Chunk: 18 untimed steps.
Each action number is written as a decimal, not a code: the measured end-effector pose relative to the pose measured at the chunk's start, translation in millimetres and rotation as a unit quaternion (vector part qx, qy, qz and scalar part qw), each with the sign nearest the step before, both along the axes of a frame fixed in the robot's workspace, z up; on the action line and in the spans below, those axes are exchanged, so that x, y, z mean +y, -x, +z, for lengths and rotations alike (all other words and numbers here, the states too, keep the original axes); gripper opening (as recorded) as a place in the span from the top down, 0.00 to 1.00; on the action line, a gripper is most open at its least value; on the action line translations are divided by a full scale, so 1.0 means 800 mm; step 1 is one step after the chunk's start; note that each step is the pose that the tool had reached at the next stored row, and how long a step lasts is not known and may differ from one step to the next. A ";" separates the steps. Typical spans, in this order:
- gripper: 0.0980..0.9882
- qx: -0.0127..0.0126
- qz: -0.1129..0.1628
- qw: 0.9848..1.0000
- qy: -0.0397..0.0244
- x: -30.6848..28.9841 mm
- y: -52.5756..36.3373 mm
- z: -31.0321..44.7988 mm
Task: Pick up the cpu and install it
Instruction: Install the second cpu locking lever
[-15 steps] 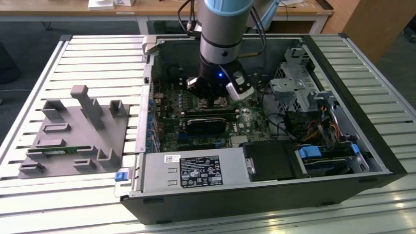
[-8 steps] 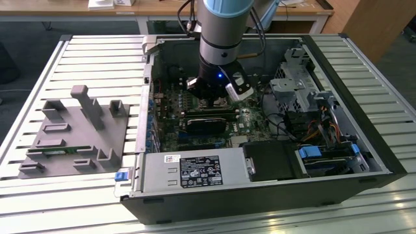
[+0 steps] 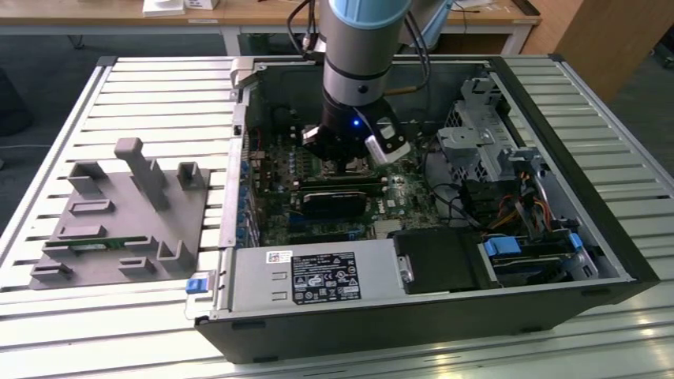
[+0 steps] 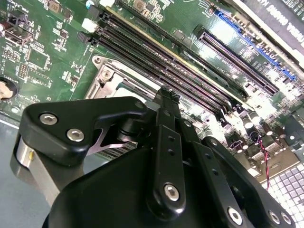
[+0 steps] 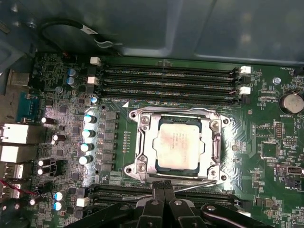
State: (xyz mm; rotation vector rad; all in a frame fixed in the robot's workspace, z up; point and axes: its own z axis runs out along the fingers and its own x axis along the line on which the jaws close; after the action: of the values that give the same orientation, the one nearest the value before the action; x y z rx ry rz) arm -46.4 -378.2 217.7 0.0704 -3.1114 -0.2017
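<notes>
i am hovering inside the open computer case (image 3: pixel 589 237), low over the motherboard (image 5: pixel 266 142). the cpu (image 5: pixel 179 144) is sitting flat in its socket frame (image 5: pixel 142 142), so my gripper (image 5: pixel 164 190) is pinching shut, empty, just beside it.

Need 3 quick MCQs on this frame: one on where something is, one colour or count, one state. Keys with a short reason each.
1. Where does the cpu lie?
A. on the grey fixture outside the case
B. in the metal socket frame on the motherboard
C. on the power supply

2. What colour is the motherboard?
A. green
B. red
C. white

3. How do the memory slots beside the socket stand?
A. all filled
B. empty
C. covered by a heatsink

Key: 1 B, the first wrist view shows the silver chip inside the socket frame, with the claw close by its edge. 2 A, the board is green in both wrist views. 3 B, the dark slots hold no sticks.
</notes>
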 end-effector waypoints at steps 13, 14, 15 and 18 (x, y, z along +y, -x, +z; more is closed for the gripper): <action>0.99 0.000 0.000 1.000 -0.010 -0.0076 0.010 -0.0020; 0.99 0.000 0.000 1.000 -0.010 -0.0085 0.010 -0.0022; 0.99 0.000 0.000 1.000 -0.011 -0.0095 0.011 -0.0022; 0.99 0.000 0.000 1.000 -0.017 -0.0120 0.013 -0.0022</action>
State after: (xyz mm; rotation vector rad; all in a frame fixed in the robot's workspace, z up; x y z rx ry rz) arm -56.5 -387.8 215.9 0.0703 -3.1084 -0.2532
